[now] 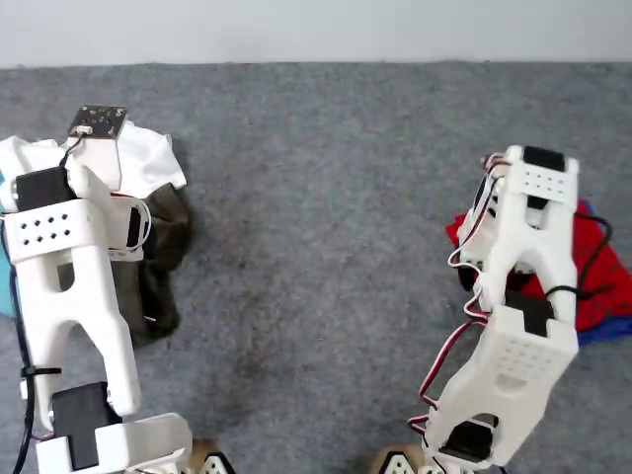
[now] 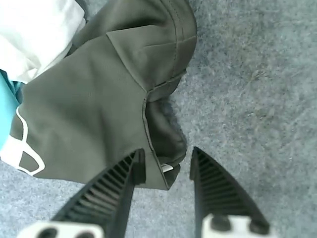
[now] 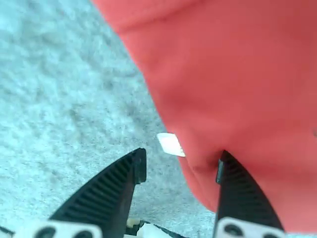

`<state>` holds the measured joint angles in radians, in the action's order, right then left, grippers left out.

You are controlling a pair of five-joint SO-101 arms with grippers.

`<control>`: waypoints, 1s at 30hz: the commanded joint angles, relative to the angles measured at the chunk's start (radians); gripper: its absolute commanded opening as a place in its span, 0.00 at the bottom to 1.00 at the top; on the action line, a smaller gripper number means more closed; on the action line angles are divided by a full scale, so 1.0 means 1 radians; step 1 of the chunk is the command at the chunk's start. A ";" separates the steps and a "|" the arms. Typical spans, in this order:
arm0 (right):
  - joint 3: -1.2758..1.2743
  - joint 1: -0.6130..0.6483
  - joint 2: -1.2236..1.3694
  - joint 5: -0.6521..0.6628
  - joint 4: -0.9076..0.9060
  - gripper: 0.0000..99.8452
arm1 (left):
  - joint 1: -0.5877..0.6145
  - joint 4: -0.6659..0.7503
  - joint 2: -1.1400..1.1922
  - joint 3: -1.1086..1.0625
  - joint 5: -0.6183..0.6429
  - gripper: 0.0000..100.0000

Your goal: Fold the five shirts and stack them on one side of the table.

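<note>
High view: bare worktop (image 1: 326, 217) lies between crumpled olive shirt (image 1: 163, 247) by the left edge and red shirt (image 1: 597, 286) by the right; left fingers (image 2: 114, 191) and right fingers (image 3: 109, 191) gape empty over those shirts' hems.

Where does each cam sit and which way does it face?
High view: fixed above the table, looking down; left arm over dark shirt, right arm over red shirt.
Left wrist view: on that wrist, facing down past open left gripper at the dark shirt's edge.
Right wrist view: same, past open right gripper at the red shirt's edge.
Shared: high and left wrist both show the dark shirt.
</note>
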<state>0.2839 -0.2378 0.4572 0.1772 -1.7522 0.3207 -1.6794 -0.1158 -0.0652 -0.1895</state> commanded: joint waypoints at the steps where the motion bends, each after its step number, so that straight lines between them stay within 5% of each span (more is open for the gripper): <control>1: 0.051 -0.065 -0.128 0.015 -0.044 0.23 | -0.009 0.012 -0.031 0.002 -0.006 0.16; 17: -0.328 -0.159 -0.401 0.181 -0.039 0.23 | -0.009 0.012 -0.031 0.002 -0.006 0.16; 30: -0.348 -0.223 -0.234 0.183 0.031 0.23 | -0.009 0.012 -0.031 0.002 -0.006 0.16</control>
<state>-0.0690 -0.4189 0.2010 0.3491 -1.7277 0.3207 -1.6794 -0.1158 -0.0652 -0.1895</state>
